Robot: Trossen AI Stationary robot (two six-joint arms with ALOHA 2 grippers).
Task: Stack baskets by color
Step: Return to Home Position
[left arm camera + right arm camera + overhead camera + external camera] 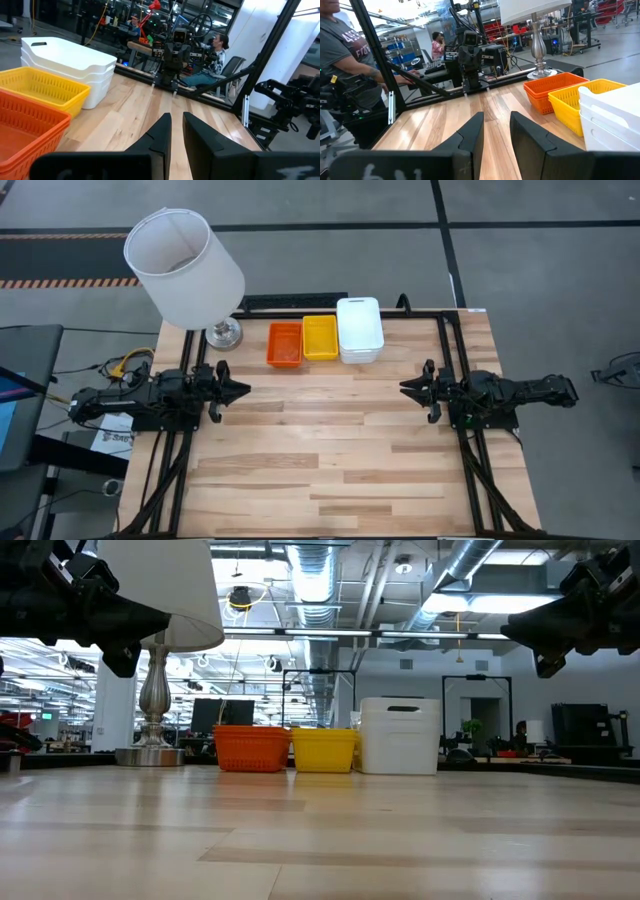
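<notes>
On my far left, the left arm is held well above the table's left edge. The left gripper (pixel 243 390) points inward over the pale wooden slat table (pixel 330 470), well short of the baskets. Through its wrist camera I see its two dark fingers (pixel 161 134) parted by only a narrow slit, with bare wood showing between them and nothing in their hold.

Next comes the big white cylindrical lampshade (pixel 185 268), upright on its silver metal lamp base (pixel 224 333) at the table's far-left corner.

Just beside the base sits the orange perforated plastic basket stack (pixel 285 344). Two nested orange rims (pixel 555 85) show from the right wrist camera. Touching its right side is the yellow perforated plastic basket stack (pixel 320 337), though I cannot count its layers. Against that stands the taller white plastic basket stack (pixel 359 328), three rims deep in the left wrist view (pixel 75 65). All three stacks line up in one row along the table's far edge.

On my right, the right gripper (pixel 405 389) mirrors the left over the table's right side, well clear of the row. Its fingers (pixel 470 135) stand slightly apart and carry nothing.
</notes>
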